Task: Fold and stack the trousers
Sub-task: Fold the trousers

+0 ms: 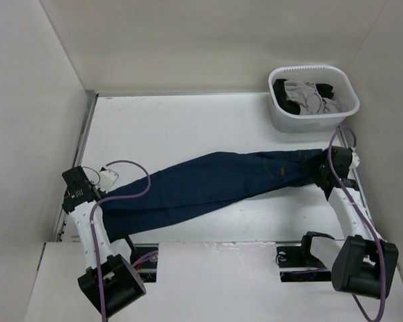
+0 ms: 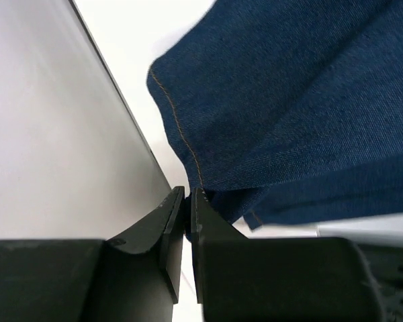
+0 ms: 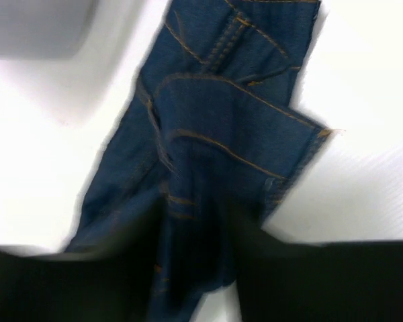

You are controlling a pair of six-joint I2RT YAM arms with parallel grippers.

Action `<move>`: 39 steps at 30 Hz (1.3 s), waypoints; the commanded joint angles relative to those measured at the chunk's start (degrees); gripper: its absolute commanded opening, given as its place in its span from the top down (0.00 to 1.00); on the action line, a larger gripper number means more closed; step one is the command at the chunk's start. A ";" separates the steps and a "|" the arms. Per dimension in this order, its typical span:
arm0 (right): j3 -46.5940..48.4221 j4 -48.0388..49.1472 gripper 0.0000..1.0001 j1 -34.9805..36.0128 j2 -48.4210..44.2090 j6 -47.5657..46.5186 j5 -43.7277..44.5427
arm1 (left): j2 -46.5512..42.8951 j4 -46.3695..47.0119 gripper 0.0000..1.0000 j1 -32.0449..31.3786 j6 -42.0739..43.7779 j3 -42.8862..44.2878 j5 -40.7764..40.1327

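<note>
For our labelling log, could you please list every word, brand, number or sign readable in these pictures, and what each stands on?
None: no text can be read in any view.
On the trousers: only tan stitching shows, no legible label; the right wrist view is blurred.
On the basket: no label or marking visible.

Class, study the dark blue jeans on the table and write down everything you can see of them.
The trousers are dark navy denim with orange stitching on seams and a pocket at the waist end. They lie stretched diagonally across the white table, legs together, creased, not yet folded. The left tool pinches the hem end by the side wall; the right tool is open at the waist end near the basket.
</note>
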 commanded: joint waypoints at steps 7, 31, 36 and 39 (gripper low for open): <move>-6.11 -2.34 0.00 -4.82 -9.80 15.07 -2.43 | -5.52 -6.66 1.00 -1.21 3.13 -1.60 -2.55; 23.51 14.86 1.00 16.10 2.95 -10.92 0.57 | 13.95 19.87 1.00 3.26 -9.06 17.18 3.67; 22.80 12.10 1.00 12.94 10.26 -6.81 -1.11 | 18.91 17.51 1.00 2.58 -12.78 19.85 6.94; 17.72 11.91 1.00 13.02 4.14 -6.09 3.00 | 16.89 18.47 1.00 2.22 -11.81 16.77 6.32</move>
